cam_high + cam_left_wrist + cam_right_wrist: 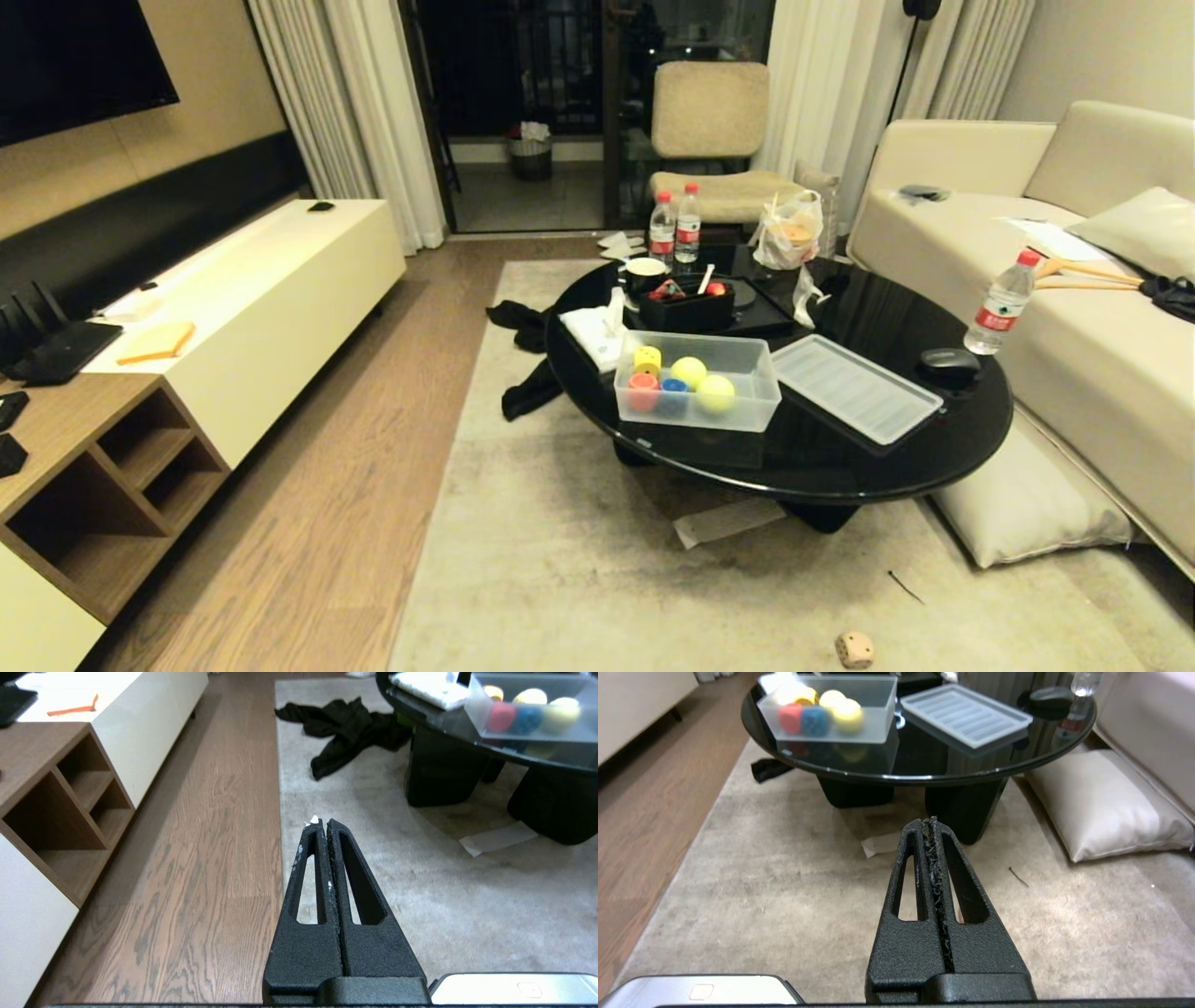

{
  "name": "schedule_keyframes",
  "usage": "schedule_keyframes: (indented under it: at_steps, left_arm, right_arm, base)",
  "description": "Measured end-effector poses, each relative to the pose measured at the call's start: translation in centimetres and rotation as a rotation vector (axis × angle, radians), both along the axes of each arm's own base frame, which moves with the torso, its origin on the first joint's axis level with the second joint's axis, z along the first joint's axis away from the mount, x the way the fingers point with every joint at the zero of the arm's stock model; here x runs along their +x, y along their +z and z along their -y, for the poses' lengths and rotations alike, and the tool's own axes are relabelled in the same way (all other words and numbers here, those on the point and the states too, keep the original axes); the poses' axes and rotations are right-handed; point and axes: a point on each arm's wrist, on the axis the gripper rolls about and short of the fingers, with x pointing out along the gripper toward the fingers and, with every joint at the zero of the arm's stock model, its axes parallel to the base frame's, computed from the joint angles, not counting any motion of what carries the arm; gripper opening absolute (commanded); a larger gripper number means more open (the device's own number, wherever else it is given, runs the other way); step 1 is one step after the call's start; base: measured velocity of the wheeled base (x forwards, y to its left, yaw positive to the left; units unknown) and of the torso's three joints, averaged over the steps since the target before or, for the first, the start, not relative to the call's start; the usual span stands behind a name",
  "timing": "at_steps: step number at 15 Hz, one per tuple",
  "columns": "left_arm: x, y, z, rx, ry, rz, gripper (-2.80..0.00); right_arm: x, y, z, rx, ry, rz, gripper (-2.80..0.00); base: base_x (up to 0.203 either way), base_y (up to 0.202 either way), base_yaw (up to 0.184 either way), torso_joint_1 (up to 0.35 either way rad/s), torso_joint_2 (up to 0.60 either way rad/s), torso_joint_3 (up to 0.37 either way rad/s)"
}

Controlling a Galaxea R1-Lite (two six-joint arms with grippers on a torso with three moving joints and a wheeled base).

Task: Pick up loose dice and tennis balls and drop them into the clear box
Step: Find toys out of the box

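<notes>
The clear box (758,403) stands open on the round black table (840,467). Inside it lie two tennis balls (715,392) and red (642,385), blue (673,386) and yellow (646,358) dice. Its ribbed lid (854,385) rests on the table beside it. A cream die (854,649) sits alone on the rug near the bottom of the head view. Neither arm shows in the head view. My left gripper (322,822) is shut and empty, hanging over the rug's edge. My right gripper (930,822) is shut and empty, above the rug before the table, with the box (878,700) beyond.
On the table stand a black tray (686,308), water bottles (674,227), a bag (790,231) and a dark mouse-like object (948,362). Black clothing (348,728) lies on the rug by the table. A floor cushion (1104,805) lies beside the sofa (1074,280). A low cabinet (187,317) lines the left wall.
</notes>
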Motion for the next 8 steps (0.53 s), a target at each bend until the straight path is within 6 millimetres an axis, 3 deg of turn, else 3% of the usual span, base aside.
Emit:
schedule_keyframes:
  at_steps: [8]
  left_arm:
    - [0.00,0.00,0.00,0.000,0.000,0.000,-2.80]
  right_arm:
    - [-0.01,0.01,0.00,-0.001,0.000,0.000,-2.80]
  base:
    - [0.000,0.000,0.000,0.002,0.00,-0.194]
